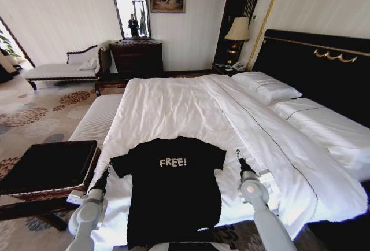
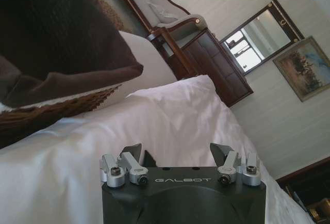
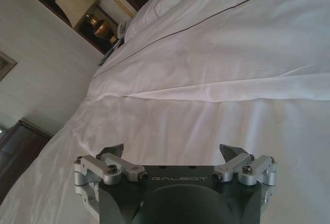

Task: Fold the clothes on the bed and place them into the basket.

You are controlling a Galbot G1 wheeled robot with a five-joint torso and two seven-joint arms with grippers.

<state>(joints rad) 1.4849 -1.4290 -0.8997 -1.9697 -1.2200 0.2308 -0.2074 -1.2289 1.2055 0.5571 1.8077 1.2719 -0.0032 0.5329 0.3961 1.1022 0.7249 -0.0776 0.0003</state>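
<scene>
The black T-shirt (image 1: 173,190) with white "FREE!" lettering lies flat, chest up, on the near end of the white bed (image 1: 173,106). My left gripper (image 1: 106,172) hovers just beside the shirt's left sleeve. In the left wrist view the left gripper (image 2: 177,152) is open over the white sheet with nothing between its fingers. My right gripper (image 1: 237,154) is just off the right sleeve, and the right wrist view shows the right gripper (image 3: 172,150) open over bare duvet. The wicker basket (image 1: 49,167) with black lining stands left of the bed, and the basket (image 2: 56,53) is also in the left wrist view.
A pale upholstered bench (image 1: 95,118) runs along the bed's left side behind the basket. Pillows (image 1: 272,86) and the black headboard (image 1: 324,66) are at the right. A dark dresser (image 1: 136,57), a chaise (image 1: 58,69) and a lamp (image 1: 237,30) stand by the far wall.
</scene>
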